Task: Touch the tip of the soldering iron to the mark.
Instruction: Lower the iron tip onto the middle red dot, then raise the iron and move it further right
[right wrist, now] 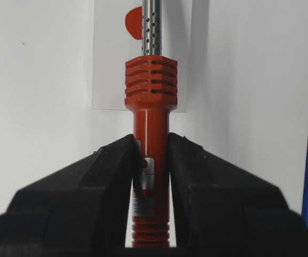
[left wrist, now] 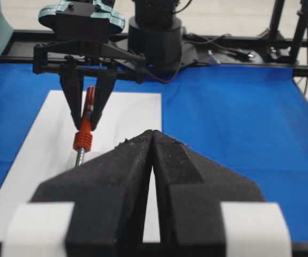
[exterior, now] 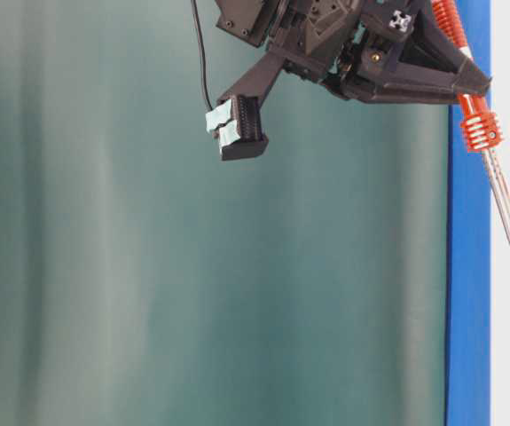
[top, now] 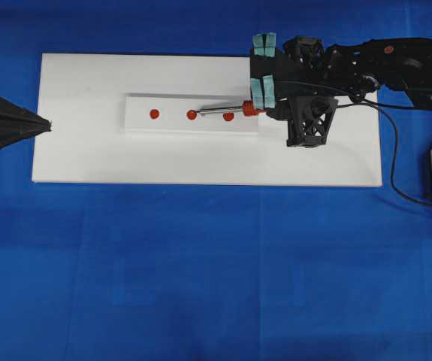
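On white board (top: 88, 150), R fingers (right wrist: 111, 176) pinch soldering iron (top: 231, 110); L fingers (left wrist: 116, 176) pressed together.

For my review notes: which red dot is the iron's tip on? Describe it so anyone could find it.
On the white board lies a small white strip with three red dots in a row. The tip meets the middle dot; the iron's shaft crosses the right dot, and the left dot lies bare.
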`<state>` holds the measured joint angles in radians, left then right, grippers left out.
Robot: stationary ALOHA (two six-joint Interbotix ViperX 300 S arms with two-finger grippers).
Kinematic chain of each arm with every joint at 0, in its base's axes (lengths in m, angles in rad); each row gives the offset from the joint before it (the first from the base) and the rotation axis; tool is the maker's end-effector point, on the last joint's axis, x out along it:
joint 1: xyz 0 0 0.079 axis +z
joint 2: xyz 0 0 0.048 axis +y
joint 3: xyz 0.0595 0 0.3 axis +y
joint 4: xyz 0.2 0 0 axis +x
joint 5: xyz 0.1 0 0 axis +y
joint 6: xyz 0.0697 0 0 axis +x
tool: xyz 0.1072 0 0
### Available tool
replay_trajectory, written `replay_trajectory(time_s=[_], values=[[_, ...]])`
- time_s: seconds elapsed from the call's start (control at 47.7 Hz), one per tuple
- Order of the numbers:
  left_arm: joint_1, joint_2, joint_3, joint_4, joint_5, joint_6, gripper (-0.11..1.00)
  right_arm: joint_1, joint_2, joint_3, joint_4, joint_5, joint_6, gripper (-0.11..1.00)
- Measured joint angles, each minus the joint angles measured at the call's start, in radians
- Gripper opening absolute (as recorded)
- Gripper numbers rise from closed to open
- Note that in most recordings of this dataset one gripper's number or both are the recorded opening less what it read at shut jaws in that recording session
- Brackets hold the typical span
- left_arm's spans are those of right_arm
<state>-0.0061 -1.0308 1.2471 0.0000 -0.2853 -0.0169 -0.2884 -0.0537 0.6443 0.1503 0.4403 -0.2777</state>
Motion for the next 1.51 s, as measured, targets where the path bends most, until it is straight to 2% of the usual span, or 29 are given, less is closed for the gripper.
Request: replay_trajectory(time_s=[0.797, 1.111, 1.363, 1.51], values=[[0.000, 0.000, 0.000, 0.002, 0.000, 0.000, 0.00, 0.000, -0.002, 0.000, 0.000, 0.005, 0.017, 0.06], [0.000, 0.000, 0.000, 0.000, 0.000, 0.000, 0.00, 0.000, -0.101, -0.058, -0.002, 0.104, 0.018, 0.06], [0.000, 0.000, 0.000, 0.000, 0.000, 0.000, 0.00, 0.002, -0.192, -0.149, -0.049, 0.221, 0.021, 0.06], [0.000, 0.000, 0.000, 0.002, 0.000, 0.000, 0.00, 0.000, -0.207, -0.169, -0.061, 0.239, 0.021, 0.06]])
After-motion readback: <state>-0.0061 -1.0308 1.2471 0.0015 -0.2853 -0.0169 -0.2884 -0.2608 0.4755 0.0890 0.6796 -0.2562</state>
